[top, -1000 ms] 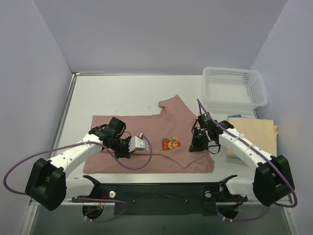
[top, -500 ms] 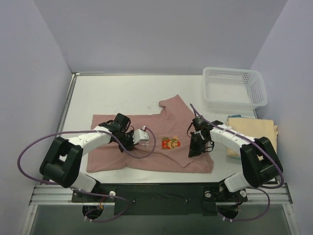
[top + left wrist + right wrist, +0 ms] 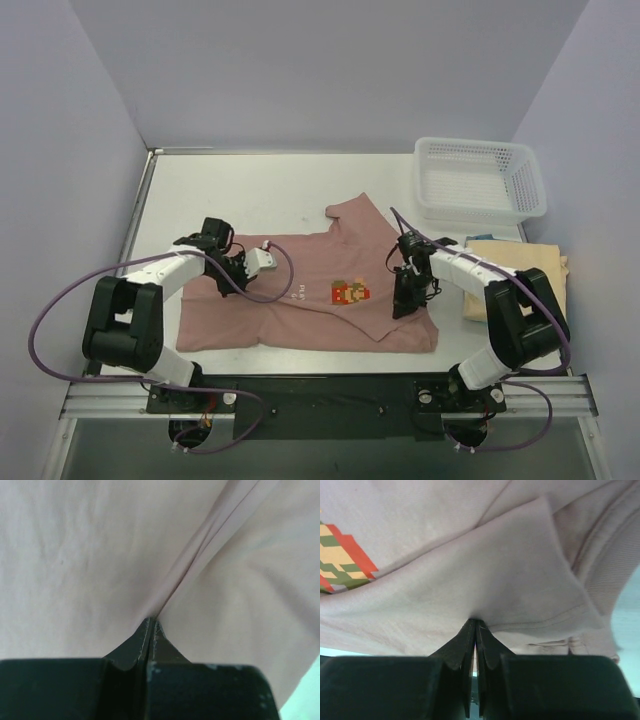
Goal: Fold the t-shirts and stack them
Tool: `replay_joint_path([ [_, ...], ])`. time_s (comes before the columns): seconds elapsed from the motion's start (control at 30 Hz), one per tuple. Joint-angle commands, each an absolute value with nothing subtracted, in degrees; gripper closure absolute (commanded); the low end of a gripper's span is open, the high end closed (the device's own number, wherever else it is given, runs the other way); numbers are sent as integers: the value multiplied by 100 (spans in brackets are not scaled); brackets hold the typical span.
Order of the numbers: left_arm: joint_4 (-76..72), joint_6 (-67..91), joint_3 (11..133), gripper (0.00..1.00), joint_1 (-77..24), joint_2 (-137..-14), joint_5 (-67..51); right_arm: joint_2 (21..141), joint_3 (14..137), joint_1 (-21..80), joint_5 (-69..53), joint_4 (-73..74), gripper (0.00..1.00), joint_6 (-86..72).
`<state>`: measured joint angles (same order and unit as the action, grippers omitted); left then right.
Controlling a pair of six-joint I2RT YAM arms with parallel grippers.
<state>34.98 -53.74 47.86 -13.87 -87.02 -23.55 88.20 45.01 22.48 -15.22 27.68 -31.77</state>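
Up close, the left tool [image 3: 151, 624] and right tool [image 3: 474, 624] are each pinching the pink shirt [image 3: 300, 315]; only overhead is showing two shirts, the tan shirt [image 3: 525, 270] lying near one basket [image 3: 480, 185].

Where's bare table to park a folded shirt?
Best: the far table strip between back wall and pink shirt, left of the basket. Crowded: right side, where basket, tan shirt and right arm sit close.
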Motion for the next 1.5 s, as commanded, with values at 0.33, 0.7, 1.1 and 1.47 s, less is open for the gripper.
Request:
replay_joint_path([
  [0.33,4635,-4883,6335,58,200,-8674,-4017,9234,7606,1881,-538,3674,56,-1099],
  [0.7,4138,-3304,8311,20,1203,-10554,-2067,13083,11773,1696,89,3867,33,-501],
  [1.1,5850,-4603,10633,11,1222,-12787,-2285,14740,13633,1652,-393,4939,48,-185],
  [1.47,5731,-4887,10362,51,1134,-12893,-2321,14994,13246,1565,-1870,4922,81,-475],
])
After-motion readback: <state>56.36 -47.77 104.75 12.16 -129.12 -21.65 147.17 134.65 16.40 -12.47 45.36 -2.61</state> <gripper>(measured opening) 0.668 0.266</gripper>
